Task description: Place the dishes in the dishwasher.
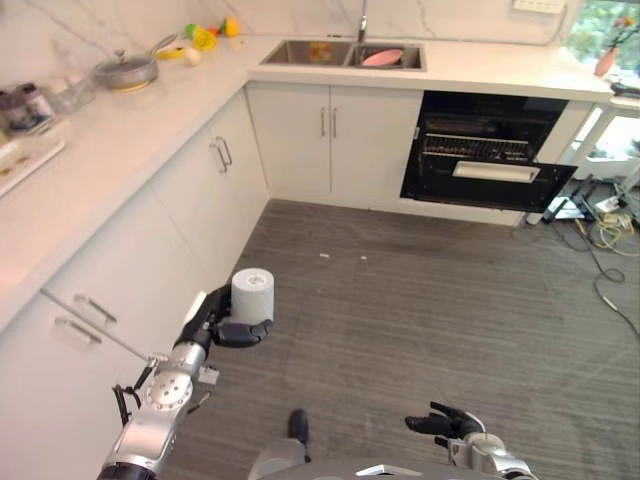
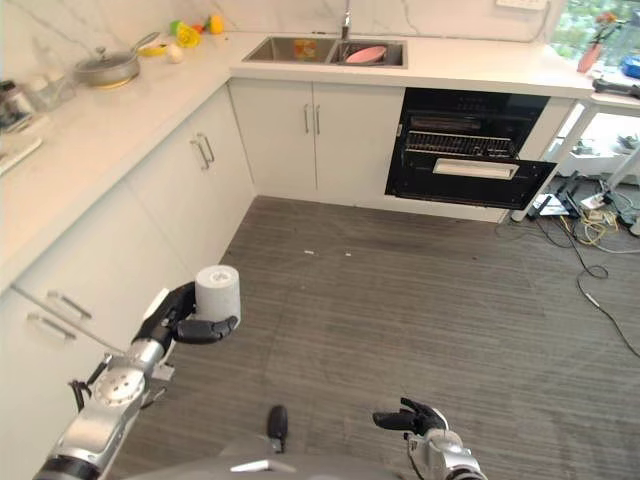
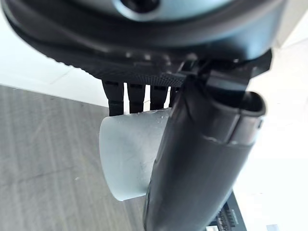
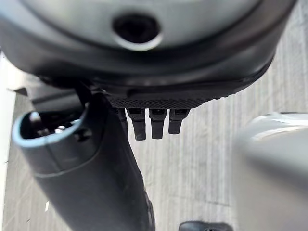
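My left hand (image 1: 225, 325) is shut on a pale grey paper roll (image 1: 252, 295), held upright over the grey floor beside the left-hand cabinets. In the left wrist view the thumb (image 3: 202, 163) crosses the roll (image 3: 127, 154) and the fingers curl behind it. The black dishwasher (image 1: 490, 150) stands open under the far counter, its door (image 1: 497, 173) partly lowered and a rack showing inside. A pink dish (image 1: 383, 57) lies in the sink (image 1: 310, 50) at the back. My right hand (image 1: 445, 423) hangs low near the bottom edge, open and holding nothing.
White cabinets (image 1: 220, 170) and a white counter run along the left and the back. On the counter are a lidded pot (image 1: 127, 70), yellow-green items (image 1: 203, 37) and glass jars (image 1: 30, 105). Loose cables (image 1: 610, 235) lie on the floor at the right.
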